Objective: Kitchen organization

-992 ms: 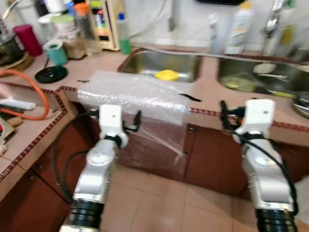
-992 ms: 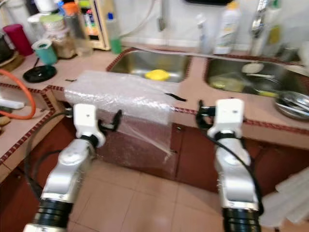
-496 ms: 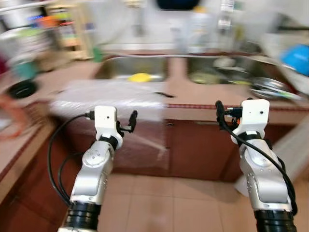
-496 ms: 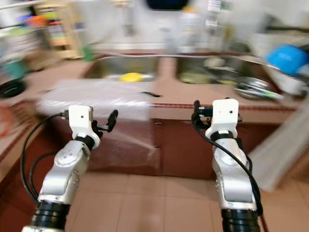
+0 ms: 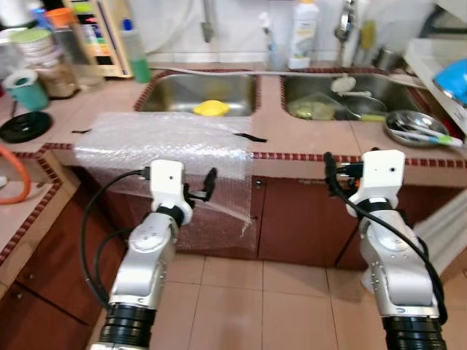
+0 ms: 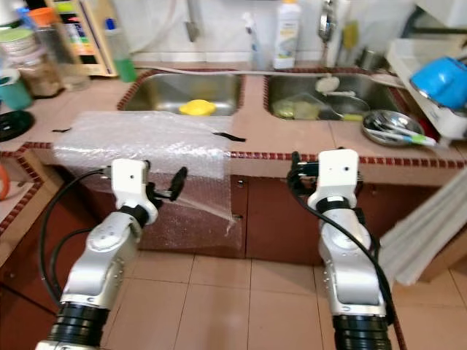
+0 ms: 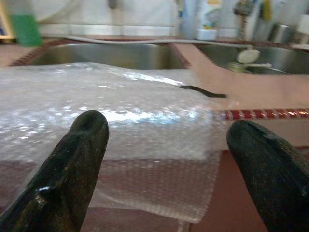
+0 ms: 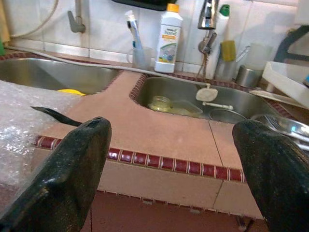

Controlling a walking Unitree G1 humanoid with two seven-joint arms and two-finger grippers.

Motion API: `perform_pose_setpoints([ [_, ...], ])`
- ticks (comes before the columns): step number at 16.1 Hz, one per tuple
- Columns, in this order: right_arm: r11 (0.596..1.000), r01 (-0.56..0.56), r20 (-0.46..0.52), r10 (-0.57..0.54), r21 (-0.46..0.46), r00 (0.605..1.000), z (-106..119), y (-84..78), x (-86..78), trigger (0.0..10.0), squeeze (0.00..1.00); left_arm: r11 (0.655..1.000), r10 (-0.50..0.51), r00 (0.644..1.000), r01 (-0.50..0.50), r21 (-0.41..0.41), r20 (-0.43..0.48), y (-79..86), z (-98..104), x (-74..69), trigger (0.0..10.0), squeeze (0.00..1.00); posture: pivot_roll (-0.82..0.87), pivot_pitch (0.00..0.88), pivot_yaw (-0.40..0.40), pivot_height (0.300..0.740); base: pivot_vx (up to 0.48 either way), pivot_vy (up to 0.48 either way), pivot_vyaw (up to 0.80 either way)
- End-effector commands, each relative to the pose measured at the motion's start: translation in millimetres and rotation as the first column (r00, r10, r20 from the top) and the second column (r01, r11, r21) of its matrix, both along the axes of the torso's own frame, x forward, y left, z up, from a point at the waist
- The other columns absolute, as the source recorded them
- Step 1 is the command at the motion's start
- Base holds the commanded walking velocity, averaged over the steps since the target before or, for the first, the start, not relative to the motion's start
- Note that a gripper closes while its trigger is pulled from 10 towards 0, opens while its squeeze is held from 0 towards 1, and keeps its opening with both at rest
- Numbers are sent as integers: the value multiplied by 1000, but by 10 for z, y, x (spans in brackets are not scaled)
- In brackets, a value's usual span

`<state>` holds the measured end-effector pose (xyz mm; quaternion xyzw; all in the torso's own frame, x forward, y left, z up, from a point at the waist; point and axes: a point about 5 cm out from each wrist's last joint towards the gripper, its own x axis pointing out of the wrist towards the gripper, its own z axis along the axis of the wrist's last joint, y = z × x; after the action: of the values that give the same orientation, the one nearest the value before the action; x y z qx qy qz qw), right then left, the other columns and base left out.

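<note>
Nearest the camera, both silver arms are held up ahead of the robot, short of the counter edge. The left gripper (image 5: 211, 175) is seen with its two black fingers spread apart and nothing between them; in the left wrist view the fingers (image 7: 77, 159) are parted wide. The right gripper (image 5: 328, 162) is likewise held apart and empty, as its wrist view makes plain.

Just beyond the left gripper, a large clear sheet of bubble wrap (image 5: 164, 138) is draped over the tiled pink counter (image 5: 314, 137), its long axis running along the counter edge, with a loose flap hanging down over the brown cabinet front (image 5: 292, 219). The sheet lies straight ahead of the left gripper and a little below it, close but not touched. The left arm is judged the nearer by far; the right gripper faces bare counter beside the sheet's far end, where a thin black strip (image 5: 249, 137) lies.

Further back, a yellow object (image 5: 210, 109) is seen in the left steel sink basin (image 5: 168, 95), and dishes in the right steel sink basin (image 5: 379, 91). A white bottle (image 5: 304, 33) stands against the wall behind.

A short forward reach by the left gripper would probably be called for, the hanging edge being likely to slip and crumple.
</note>
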<state>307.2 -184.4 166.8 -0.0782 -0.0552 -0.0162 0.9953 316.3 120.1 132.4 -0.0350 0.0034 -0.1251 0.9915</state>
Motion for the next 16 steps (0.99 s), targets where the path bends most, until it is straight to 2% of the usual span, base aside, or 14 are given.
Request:
perform_pose_setpoints([
  [1, 1000, 8, 18, -8, -6, 1000, 55, -38, -8, 10000, 0, 1000, -27, 999, 27, -10, 23, -45, 46, -13, 10000, 0, 6, 0, 70, 740, 0, -360, 0],
  [16, 1000, 6, 9, -6, -11, 1000, 19, -23, -16, 10000, 0, 998, -56, 998, 56, -5, 8, -54, 4, -37, 10000, 0, 8, 0, 72, 740, 0, -432, 0],
])
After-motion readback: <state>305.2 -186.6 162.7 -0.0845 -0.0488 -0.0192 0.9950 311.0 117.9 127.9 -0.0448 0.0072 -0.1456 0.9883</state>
